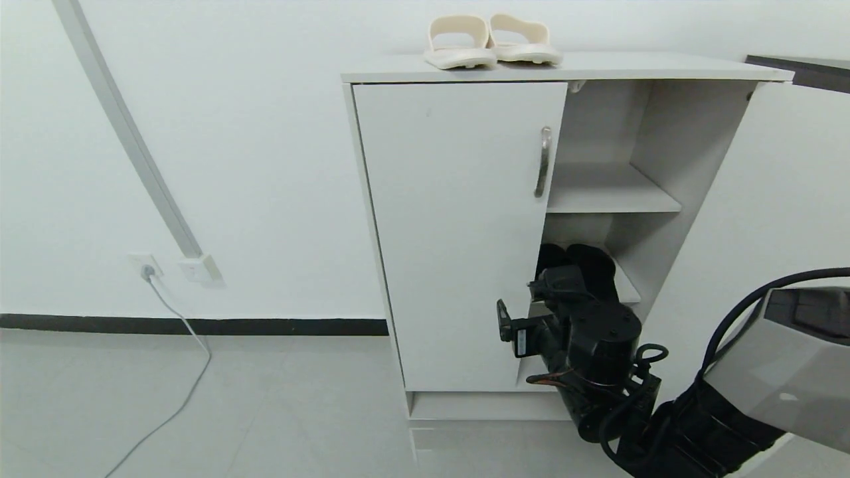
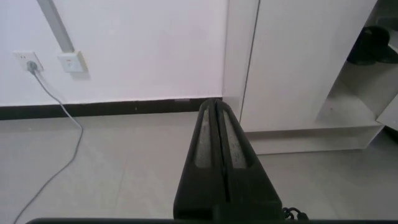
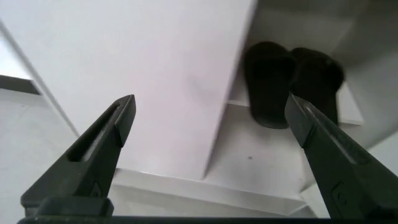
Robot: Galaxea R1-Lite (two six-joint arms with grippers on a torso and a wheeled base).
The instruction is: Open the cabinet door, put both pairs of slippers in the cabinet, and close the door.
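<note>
- Cream moulded-foam slippers [image 1: 493,42], one pair side by side, rest on the cabinet top at the upper centre of the head view. Judged light, springy and not fragile, with soles likely grippy. Best hold: pinch across a strap or along the heel edge.
- Black foam slippers [image 1: 601,262] lie on the lower shelf [image 3: 249,162] inside the cabinet, centre right of the frame.
- Right gripper [image 1: 554,285] sits just in front of the black pair, fingers spread wide, nothing between them.
- Left gripper [image 2: 216,111] has its fingers pressed together, empty, above the grey floor [image 2: 112,168].
- White laminate cabinet [image 1: 631,66]: left door [image 1: 458,232] closed, right door [image 1: 764,232] swung open at right.
</note>
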